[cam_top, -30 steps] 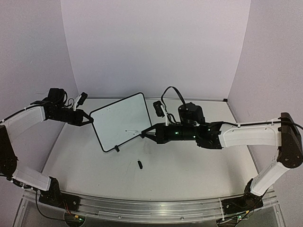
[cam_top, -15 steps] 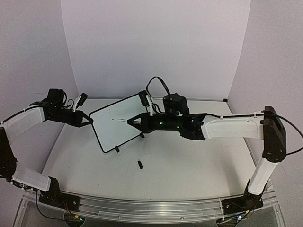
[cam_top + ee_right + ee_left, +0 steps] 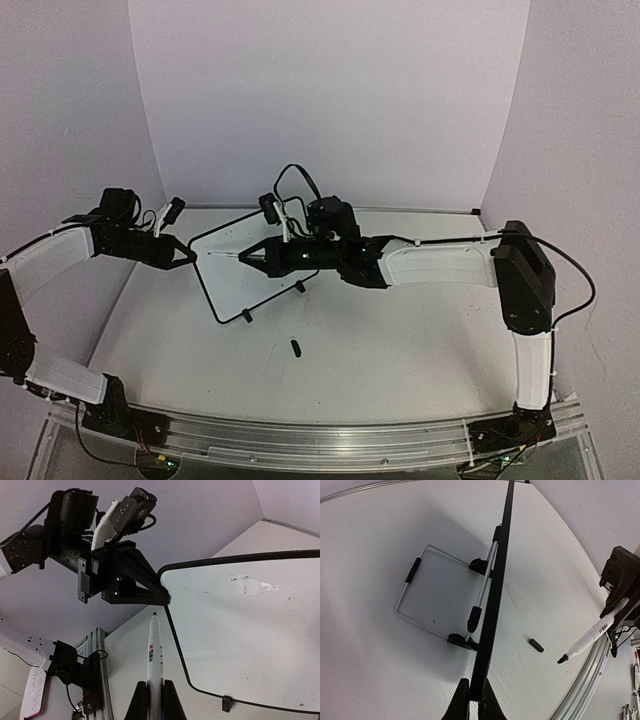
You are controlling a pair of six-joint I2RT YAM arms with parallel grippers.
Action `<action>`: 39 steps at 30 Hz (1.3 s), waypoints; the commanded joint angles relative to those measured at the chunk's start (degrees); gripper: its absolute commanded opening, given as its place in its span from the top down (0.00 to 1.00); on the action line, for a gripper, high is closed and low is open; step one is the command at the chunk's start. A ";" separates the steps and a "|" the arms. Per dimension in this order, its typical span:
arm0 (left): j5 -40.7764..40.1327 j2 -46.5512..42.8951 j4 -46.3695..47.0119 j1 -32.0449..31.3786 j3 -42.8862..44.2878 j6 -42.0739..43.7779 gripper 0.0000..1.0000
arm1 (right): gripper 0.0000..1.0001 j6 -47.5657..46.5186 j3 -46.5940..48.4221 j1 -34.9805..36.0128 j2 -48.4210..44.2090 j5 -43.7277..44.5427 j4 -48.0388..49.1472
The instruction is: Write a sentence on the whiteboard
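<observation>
The whiteboard point(image 3: 238, 282) stands tilted on the table at left of centre, held up by a wire stand point(image 3: 440, 597) behind it. My left gripper point(image 3: 190, 256) is shut on its black frame point(image 3: 496, 592) at the upper left corner point(image 3: 164, 591). My right gripper point(image 3: 256, 257) reaches in over the board face and is shut on a white marker point(image 3: 155, 652). The uncapped marker tip point(image 3: 154, 614) sits in front of the board's face, just inside its left edge, close under the left gripper's fingers point(image 3: 131, 582). The board face point(image 3: 240, 630) carries only faint specks; no sentence shows.
The marker's small black cap point(image 3: 295, 348) lies on the table in front of the board, seen also as a cap point(image 3: 536, 645) in the left wrist view. An aluminium rail point(image 3: 300, 442) runs along the near edge. White walls close the back and sides.
The right arm has swept left across the board with the marker, from the board's right edge to its upper left corner. The left gripper and board have stayed put.
</observation>
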 commanded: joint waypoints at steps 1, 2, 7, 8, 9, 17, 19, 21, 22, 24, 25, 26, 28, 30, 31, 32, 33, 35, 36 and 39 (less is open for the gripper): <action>0.04 -1.16 -0.71 0.37 0.41 0.06 1.00 | 1.00 -0.32 5.02 0.39 2.89 -1.80 1.73; 0.03 -1.13 -0.77 0.40 0.42 0.12 1.00 | 1.00 -0.24 5.65 0.40 3.47 -1.81 1.62; -0.16 -1.35 -0.75 0.34 0.48 0.11 1.00 | 1.00 -0.40 8.81 0.34 5.73 -1.64 0.36; -0.17 -1.32 -0.80 0.35 0.46 0.14 1.00 | 1.00 -0.43 9.41 0.36 6.27 -1.58 0.02; -0.17 -1.31 -0.85 0.39 0.49 0.18 1.00 | 1.00 -0.45 9.91 0.35 6.66 -1.56 -0.29; -0.26 -1.50 -0.92 0.36 0.52 0.27 1.00 | 1.00 -0.55 13.18 0.36 9.22 -1.11 -1.33; -0.26 -1.45 -0.98 0.35 0.58 0.28 1.00 | 1.00 -0.48 14.15 0.35 9.91 -0.96 -1.56; -0.26 -1.44 -1.00 0.34 0.57 0.27 1.00 | 1.00 -0.38 15.18 0.38 10.65 -0.68 -2.13; -0.26 -1.46 -1.01 0.37 0.56 0.26 1.00 | 1.00 -0.37 15.71 0.37 11.02 -0.46 -2.51; -0.35 -1.54 -1.03 0.39 0.55 0.27 1.00 | 1.00 -0.29 16.65 0.39 11.62 0.14 -3.30; -0.38 -1.60 -1.02 0.41 0.55 0.35 1.00 | 1.00 -0.29 17.02 0.35 11.86 0.53 -3.69; -0.42 -1.62 -1.01 0.42 0.61 0.37 1.00 | 1.00 -0.28 17.18 0.36 12.08 1.03 -4.08; -0.48 -1.59 -1.01 0.40 0.59 0.36 1.00 | 1.00 -0.34 17.26 0.35 12.28 2.08 -4.60; -0.54 -1.68 -1.10 0.36 0.58 0.37 1.00 | 1.00 -0.33 16.93 0.38 12.20 2.98 -4.93; -0.60 -1.66 -1.10 0.36 0.59 0.36 1.00 | 1.00 -0.35 16.62 0.34 12.06 3.48 -4.99; -0.66 -1.69 -1.10 0.34 0.60 0.40 1.00 | 1.00 -0.38 16.18 0.37 11.85 3.97 -5.05; -0.70 -1.76 -1.10 0.35 0.58 0.37 1.00 | 1.00 -0.40 15.65 0.35 11.57 4.44 -5.07; -0.83 -1.83 -1.10 0.35 0.58 0.37 1.00 | 1.00 -0.50 14.24 0.36 10.90 5.50 -5.05; -0.90 -1.85 -1.10 0.38 0.58 0.35 1.00 | 1.00 -0.58 13.65 0.40 10.56 5.87 -5.03; -0.97 -1.95 -1.11 0.36 0.59 0.35 1.00 | 1.00 -0.70 11.35 0.40 9.49 6.43 -4.98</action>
